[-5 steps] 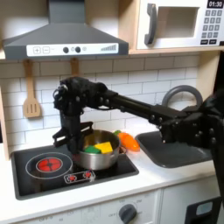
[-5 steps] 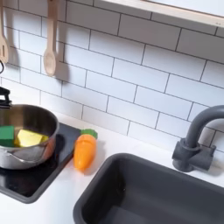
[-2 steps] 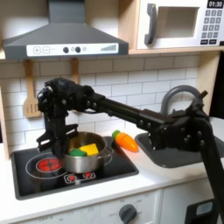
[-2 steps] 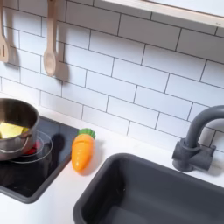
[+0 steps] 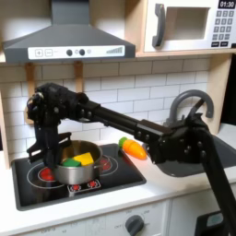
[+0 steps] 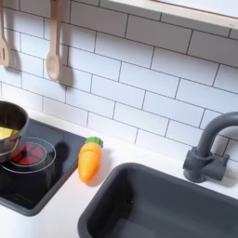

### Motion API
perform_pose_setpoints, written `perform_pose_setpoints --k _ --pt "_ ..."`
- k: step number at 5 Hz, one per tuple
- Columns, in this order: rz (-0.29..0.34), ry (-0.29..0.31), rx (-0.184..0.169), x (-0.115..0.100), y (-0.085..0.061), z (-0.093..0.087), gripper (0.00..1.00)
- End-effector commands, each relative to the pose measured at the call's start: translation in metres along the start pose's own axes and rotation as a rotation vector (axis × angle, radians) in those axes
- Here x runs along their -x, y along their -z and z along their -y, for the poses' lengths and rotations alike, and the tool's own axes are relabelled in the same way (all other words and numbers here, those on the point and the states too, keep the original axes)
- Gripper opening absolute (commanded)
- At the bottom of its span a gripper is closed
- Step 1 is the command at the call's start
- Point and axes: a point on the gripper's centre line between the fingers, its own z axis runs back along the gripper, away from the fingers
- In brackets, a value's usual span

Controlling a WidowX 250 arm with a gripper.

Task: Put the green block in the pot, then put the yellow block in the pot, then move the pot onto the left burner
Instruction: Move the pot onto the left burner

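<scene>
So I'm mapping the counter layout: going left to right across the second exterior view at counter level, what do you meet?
The pot at the second exterior view's left edge → the red burner ring on the black cooktop → the carrot lying on the white counter → the dark sink → the grey faucet.

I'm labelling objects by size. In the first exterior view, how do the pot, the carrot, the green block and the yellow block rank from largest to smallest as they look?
1. The pot, clearly largest.
2. The carrot.
3. The yellow block, partly hidden by the pot's rim.
4. The green block, also partly hidden by the pot's rim.
</scene>
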Motion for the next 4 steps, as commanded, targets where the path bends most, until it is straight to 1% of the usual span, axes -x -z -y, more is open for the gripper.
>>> perform_pose_setpoints --k 1,2,4 --pt "0.007 -0.040 -0.004 -0.006 -0.002 -0.016 0.00" --pt "0.004 -0.070 -0.002 -0.010 -0.004 -0.027 0.00" --pt "0.001 -0.097 -0.008 -0.011 -0.003 -0.037 0.00"
